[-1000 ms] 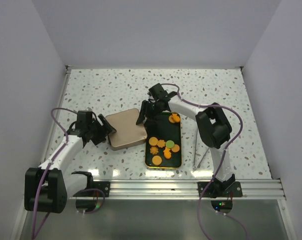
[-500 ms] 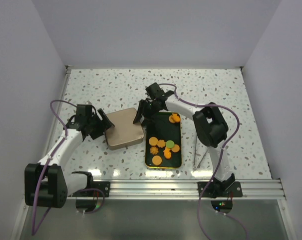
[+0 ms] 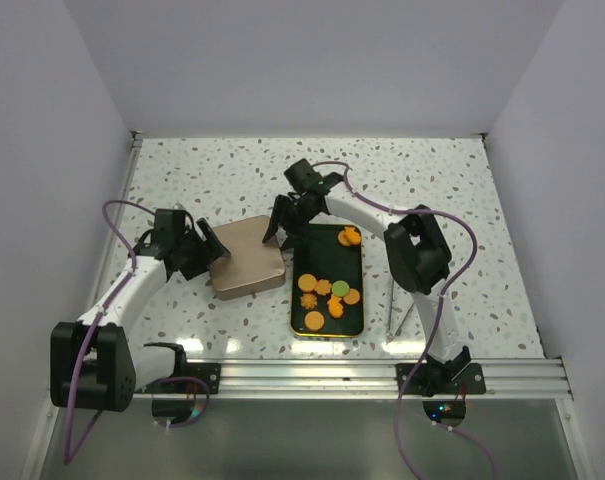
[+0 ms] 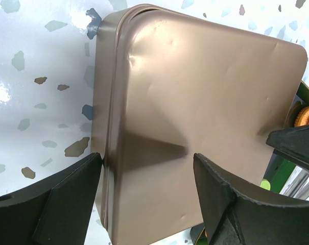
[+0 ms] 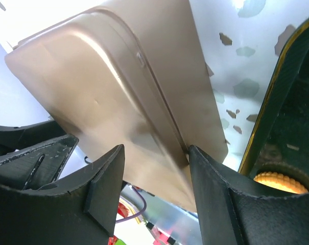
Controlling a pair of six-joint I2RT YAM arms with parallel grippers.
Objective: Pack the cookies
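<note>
Cookies: small orange rounds and flower shapes plus one green, loose in the black gold-rimmed rectangular tray at frame centre, with a few more orange ones at its upper end.

The bronze metal lid sits on its tin on the speckled table just left of the tray, skewed to it.

Left gripper: jaws wide apart over the lid's left edge, clamped on nothing.

Right gripper: jaws apart at the lid's upper-right corner. You cannot tell whether they touch it.

Risks:
- With neither jaw clamped, the lid could slip or swing when you lift it.
- A skewed lid may catch the rim, jolting the cookies or crushing those near the edge.
- Both arms crowd one lid, so you risk collision.
</note>
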